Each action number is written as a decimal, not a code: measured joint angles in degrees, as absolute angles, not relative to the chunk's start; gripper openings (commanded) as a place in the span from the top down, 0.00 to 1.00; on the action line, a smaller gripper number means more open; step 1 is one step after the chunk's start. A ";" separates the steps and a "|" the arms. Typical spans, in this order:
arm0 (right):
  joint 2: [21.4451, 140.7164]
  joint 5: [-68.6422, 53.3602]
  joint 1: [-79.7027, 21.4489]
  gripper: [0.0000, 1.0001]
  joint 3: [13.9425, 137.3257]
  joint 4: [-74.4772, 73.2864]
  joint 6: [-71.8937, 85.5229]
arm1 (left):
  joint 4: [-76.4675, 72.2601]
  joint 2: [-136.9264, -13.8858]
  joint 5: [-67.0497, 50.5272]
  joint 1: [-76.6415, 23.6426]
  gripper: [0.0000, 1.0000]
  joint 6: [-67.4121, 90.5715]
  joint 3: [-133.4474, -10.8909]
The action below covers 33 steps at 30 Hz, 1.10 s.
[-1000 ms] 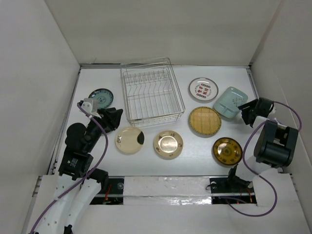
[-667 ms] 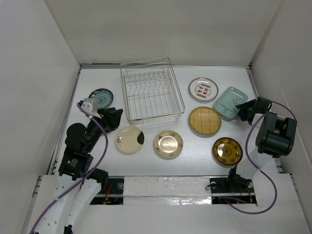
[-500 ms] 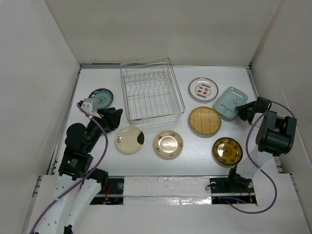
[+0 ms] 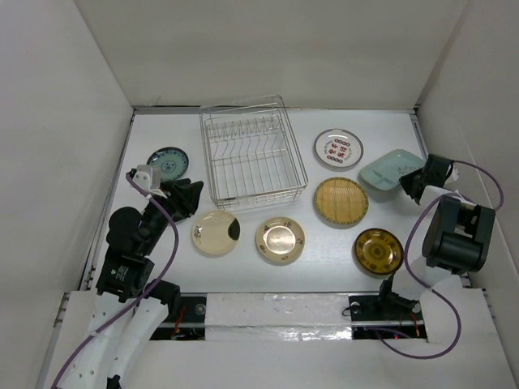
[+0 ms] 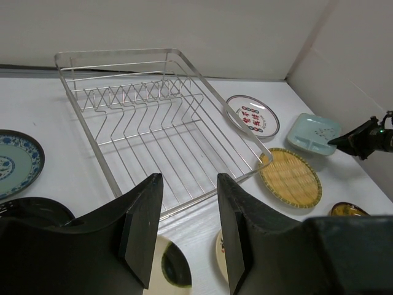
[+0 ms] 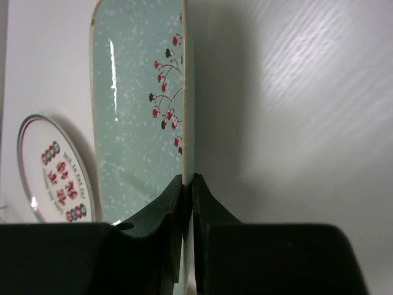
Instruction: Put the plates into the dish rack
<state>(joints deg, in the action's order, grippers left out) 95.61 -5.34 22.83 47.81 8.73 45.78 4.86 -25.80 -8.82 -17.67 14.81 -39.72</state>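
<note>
Nearest the bases, the dark-and-gold round plate [image 4: 379, 251], the cream-gold round plate [image 4: 280, 240] and the cream round plate with a dark patch [image 4: 216, 232] lie flat, undisturbed. The left gripper [image 5: 187, 228] hangs part-open over the near-left table, holding nothing.

Mid-table right, the right gripper [image 6: 187, 185] stood open beside the pale green ceramic plate [image 6: 138, 123] a second ago. It has now closed on the plate's right rim, and the plate has tipped up and shifted rightward. Judgement: first plate secured; carry to the rack outstanding.

The silver wire dish rack [image 4: 253, 159] stands empty, well apart to the left. The white table [image 4: 328, 261] is matte. Plain white walls [image 4: 268, 49] enclose three sides.
</note>
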 measured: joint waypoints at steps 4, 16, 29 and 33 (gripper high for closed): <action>87.18 3.81 20.01 1.00 47.83 1.56 42.63 | 4.86 -25.78 -8.84 -17.67 0.62 14.81 -39.72; 76.29 20.62 -2.42 1.00 69.56 -14.55 26.87 | 4.73 -25.67 -8.80 -17.67 0.61 14.81 -39.70; 107.90 29.39 -26.48 1.00 115.35 -31.09 14.31 | 4.47 -25.71 -8.69 -17.67 0.61 14.79 -39.70; 117.75 32.27 -29.47 1.00 125.10 -36.21 12.82 | 4.45 -25.82 -8.54 -17.67 0.61 14.72 -39.70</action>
<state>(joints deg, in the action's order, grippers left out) 117.75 32.27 -29.47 125.10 -36.21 12.82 4.45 -25.82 -8.54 -17.67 14.72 -39.70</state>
